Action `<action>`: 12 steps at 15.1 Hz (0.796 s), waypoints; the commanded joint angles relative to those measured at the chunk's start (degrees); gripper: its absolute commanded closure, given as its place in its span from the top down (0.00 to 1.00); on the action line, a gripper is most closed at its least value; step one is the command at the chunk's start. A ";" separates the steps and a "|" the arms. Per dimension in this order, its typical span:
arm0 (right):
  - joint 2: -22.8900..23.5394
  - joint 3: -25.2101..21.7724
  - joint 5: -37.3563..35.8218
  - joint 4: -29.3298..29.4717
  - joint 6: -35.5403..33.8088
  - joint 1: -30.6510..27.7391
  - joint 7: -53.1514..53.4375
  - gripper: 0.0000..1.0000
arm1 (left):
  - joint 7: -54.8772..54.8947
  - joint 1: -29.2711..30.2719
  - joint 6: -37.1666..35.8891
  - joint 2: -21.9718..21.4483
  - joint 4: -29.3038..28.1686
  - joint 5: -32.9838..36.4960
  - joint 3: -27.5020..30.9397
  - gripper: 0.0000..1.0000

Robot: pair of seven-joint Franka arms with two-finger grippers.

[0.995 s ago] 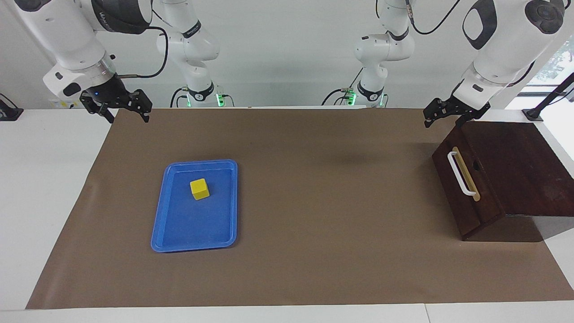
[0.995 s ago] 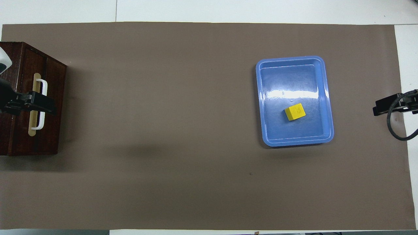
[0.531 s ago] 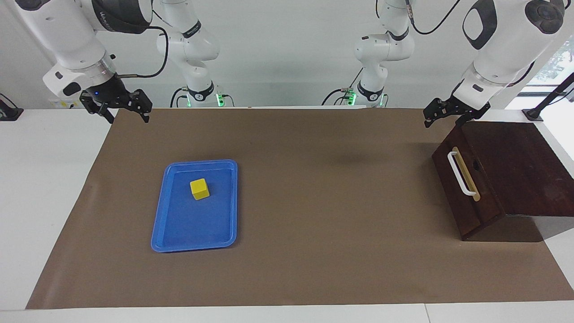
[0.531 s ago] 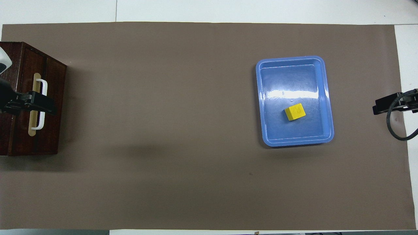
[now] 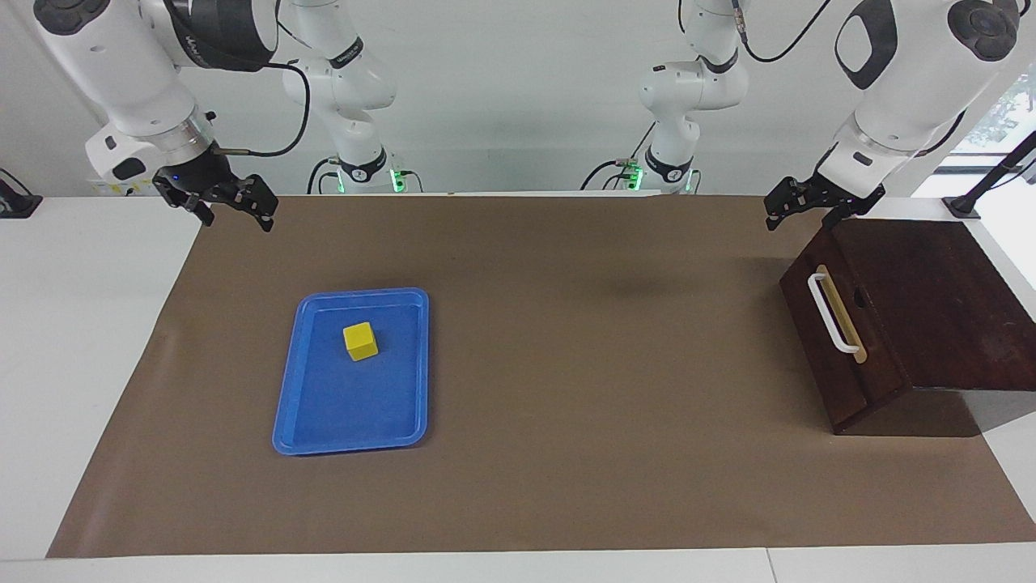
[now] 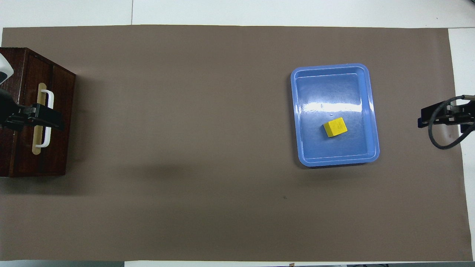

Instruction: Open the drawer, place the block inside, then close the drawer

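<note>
- The block sits in the blue tray, toward the tray's end nearer the robots.
- The drawer is shut, well apart from the tray toward the left arm's end of the desk.
- Left pincer hangs up by the drawer's handle side.
- Right pincer hangs over the desk edge, its fingers spread.

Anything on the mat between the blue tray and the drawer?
Nothing: in both views only bare brown mat lies between the blue tray and the drawer.
</note>
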 commanded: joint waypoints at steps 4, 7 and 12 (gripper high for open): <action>6.27 0.02 12.27 -2.74 2.88 -5.65 16.01 1.00 | 0.31 -0.05 0.29 -1.25 -1.20 0.54 0.07 1.00; 11.72 -0.15 17.54 -2.91 5.78 -6.27 22.43 1.00 | -0.66 -0.57 4.47 -1.96 -3.90 4.64 -0.02 1.00; 20.68 -0.24 24.75 -3.19 9.39 -7.67 29.91 1.00 | -0.84 -0.66 20.56 -3.20 -15.43 17.04 -0.28 1.00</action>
